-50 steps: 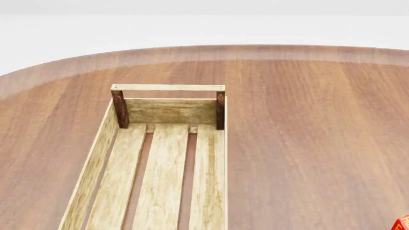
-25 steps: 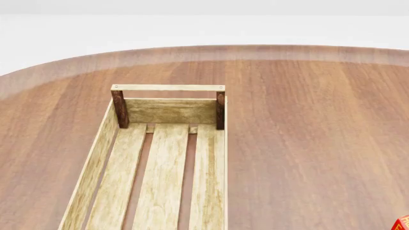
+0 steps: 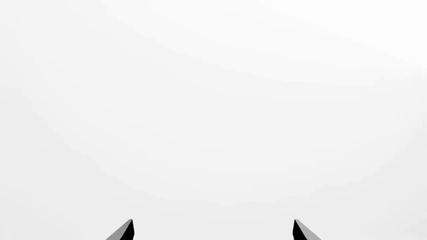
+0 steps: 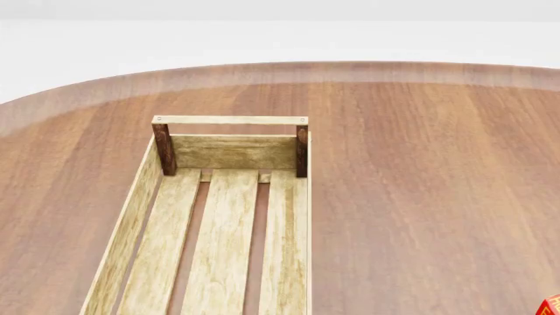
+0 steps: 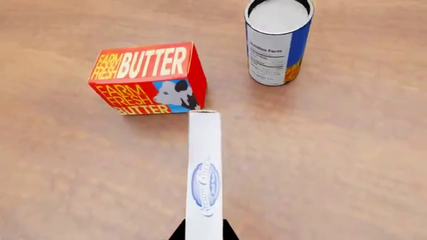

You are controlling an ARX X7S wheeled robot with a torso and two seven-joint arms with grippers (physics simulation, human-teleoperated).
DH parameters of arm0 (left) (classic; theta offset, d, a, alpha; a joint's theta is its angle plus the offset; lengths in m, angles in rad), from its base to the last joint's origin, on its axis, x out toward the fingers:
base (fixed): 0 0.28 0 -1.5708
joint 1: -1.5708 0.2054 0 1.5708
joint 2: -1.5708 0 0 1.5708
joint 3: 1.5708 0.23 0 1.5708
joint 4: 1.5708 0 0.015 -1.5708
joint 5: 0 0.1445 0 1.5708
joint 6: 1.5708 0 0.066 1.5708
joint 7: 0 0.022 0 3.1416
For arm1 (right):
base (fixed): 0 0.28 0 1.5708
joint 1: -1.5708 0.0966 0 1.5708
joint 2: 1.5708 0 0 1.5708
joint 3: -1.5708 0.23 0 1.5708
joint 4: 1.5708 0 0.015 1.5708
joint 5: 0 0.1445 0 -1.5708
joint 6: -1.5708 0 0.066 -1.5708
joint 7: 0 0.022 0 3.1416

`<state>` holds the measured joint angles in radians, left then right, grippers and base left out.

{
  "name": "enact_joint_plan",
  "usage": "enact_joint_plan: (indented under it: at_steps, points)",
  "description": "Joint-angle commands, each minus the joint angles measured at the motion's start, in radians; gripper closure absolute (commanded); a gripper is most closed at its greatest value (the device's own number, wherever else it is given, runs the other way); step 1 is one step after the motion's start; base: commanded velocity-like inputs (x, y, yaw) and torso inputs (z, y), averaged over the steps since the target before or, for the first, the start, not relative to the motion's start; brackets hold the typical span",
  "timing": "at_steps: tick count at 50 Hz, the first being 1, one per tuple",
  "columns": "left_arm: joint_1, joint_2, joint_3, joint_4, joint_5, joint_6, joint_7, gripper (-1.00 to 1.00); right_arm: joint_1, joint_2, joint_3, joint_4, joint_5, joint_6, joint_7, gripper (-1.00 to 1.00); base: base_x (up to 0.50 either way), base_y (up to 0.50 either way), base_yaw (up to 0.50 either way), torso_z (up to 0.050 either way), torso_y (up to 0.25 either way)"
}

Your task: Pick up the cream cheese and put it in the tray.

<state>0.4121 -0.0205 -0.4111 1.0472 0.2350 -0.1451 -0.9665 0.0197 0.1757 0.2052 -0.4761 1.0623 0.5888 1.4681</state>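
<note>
Right end effector [image 5: 203, 236] is clamped on the cream cheese [image 5: 204, 175], box held edge-on above the table [image 5: 347, 165] (dark fingertips just visible at either side of its near end). Beneath it: butter box [image 5: 148, 79] and can [image 5: 277, 41], well apart from each other. Left end effector [image 3: 212, 231] spread wide, nothing between the tips, facing blank white. Head view: tray [image 4: 140, 216] sits empty on the table, butter corner at frame edge.
</note>
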Motion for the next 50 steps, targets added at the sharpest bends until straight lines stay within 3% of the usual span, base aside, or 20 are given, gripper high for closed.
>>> enact_joint_plan:
  at_steps: [1,37,50]
  points:
    - [0.004,0.020,-0.027,0.000,-0.008,0.042,0.027,-1.00,0.018,0.024,-0.011,-0.084,0.026,0.017,-0.026,1.00,0.00,0.00,0.00,0.000,0.000]
    - [-0.027,0.020,-0.002,0.000,0.019,0.015,0.039,-1.00,0.130,0.174,-0.116,-0.254,0.161,0.131,-0.168,1.00,0.00,0.00,0.00,0.000,0.000]
    - [-0.058,0.020,0.001,0.000,0.027,-0.014,0.056,-1.00,0.301,0.213,-0.204,-0.215,0.193,0.233,-0.143,1.00,0.00,0.00,0.00,0.000,0.000]
